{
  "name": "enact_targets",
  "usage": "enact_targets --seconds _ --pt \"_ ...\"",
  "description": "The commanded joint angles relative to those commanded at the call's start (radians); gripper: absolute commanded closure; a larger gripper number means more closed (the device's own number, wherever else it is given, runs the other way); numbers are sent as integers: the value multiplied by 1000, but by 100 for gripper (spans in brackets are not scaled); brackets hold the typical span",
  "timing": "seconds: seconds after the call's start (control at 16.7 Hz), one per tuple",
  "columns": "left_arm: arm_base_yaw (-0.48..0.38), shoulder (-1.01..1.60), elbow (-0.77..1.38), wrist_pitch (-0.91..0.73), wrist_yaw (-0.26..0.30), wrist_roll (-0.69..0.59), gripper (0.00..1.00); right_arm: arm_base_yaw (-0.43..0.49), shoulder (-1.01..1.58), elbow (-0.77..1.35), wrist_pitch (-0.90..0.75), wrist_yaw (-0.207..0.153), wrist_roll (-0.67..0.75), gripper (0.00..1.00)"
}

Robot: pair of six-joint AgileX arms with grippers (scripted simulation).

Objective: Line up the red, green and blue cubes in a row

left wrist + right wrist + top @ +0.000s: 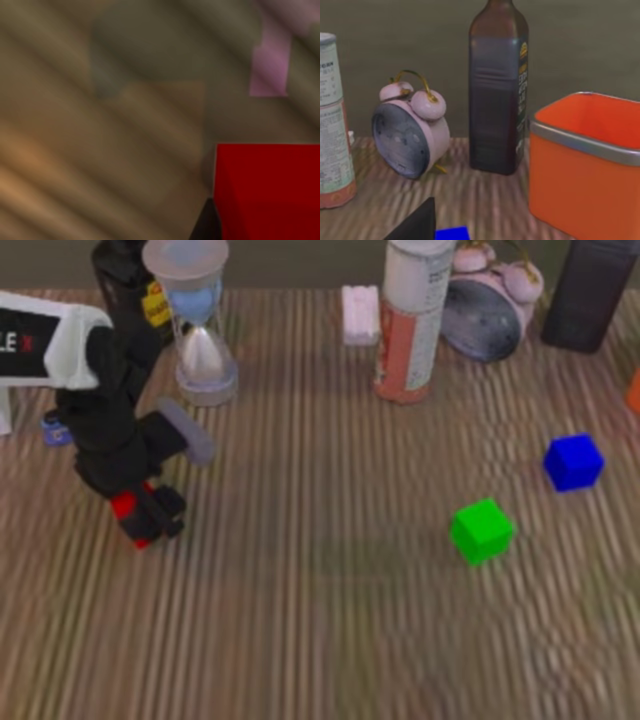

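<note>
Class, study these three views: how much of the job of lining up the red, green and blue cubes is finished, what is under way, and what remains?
Done: nothing is lined up yet. The green cube and blue cube sit apart at the table's right.
In hand: the left gripper is down at the red cube on the table's left, gripping it.
Left: bringing red across and setting all three in a row. The right arm is out of the top view.

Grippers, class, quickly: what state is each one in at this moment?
Left gripper: down at the table's left, closed on the red cube.
Right gripper: only a dark finger tip shows; state cannot be told.
</note>
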Motion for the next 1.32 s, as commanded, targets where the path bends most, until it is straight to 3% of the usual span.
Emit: enact_targets --seconds 0.42,0.78,1.02,1.32 --pt "1 -43 20 -41 15 -10 100 0 0 0 0 0 0 0" --pt "16 -124 123 -238 15 -13 100 0 0 0 0 0 0 0" --pt "19 -144 141 -265 15 -14 100 0 0 0 0 0 0 0" --pt "-52 -174 106 -262 14 26 100 0 0 0 0 0 0 0"
